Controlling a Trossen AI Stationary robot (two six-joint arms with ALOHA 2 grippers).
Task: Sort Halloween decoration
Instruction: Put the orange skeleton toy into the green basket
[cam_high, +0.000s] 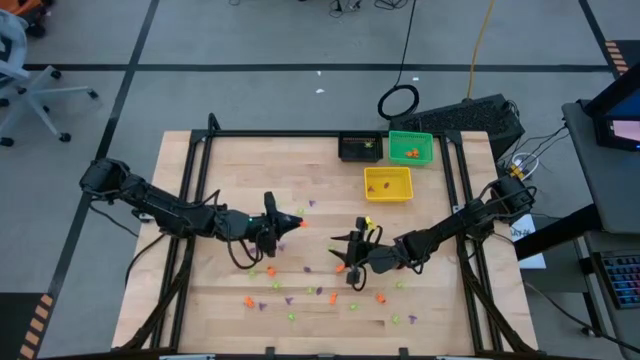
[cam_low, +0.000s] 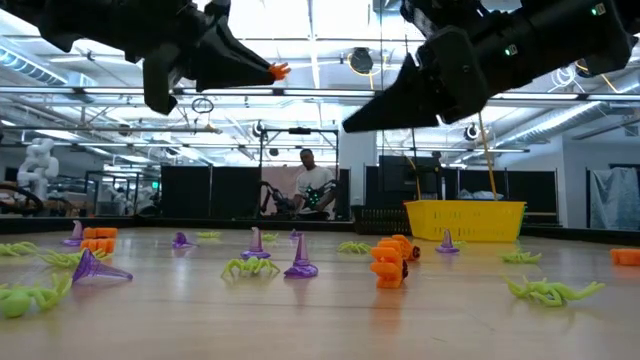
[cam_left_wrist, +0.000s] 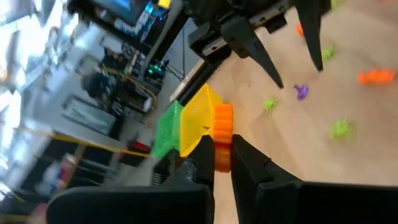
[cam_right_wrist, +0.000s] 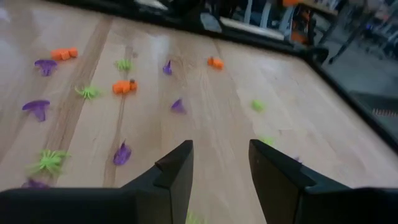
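Observation:
Tiny orange, purple and light-green trinkets (cam_high: 312, 291) lie scattered on the wooden table's near half, and show close up in the low view (cam_low: 300, 262) and the right wrist view (cam_right_wrist: 123, 86). My left gripper (cam_high: 290, 222) hangs above the table's middle, shut on one orange trinket (cam_left_wrist: 221, 134). My right gripper (cam_high: 350, 252) is open, raised over the scatter a little to the right of the left one, with nothing between its fingers (cam_right_wrist: 217, 163). My left gripper pinches a small orange trinket (cam_left_wrist: 222, 124) between its two fingertips. The piece sticks out beyond the tips (cam_low: 279, 71). It is lifted clear of the table, and the fingers point toward the table's right side.
Three square bins sit at the table's far right: black (cam_high: 360, 148), green (cam_high: 411, 148) with orange pieces inside, yellow (cam_high: 388, 183) nearer the middle. A black frame edges the table. A person (cam_low: 312, 188) sits far behind the table.

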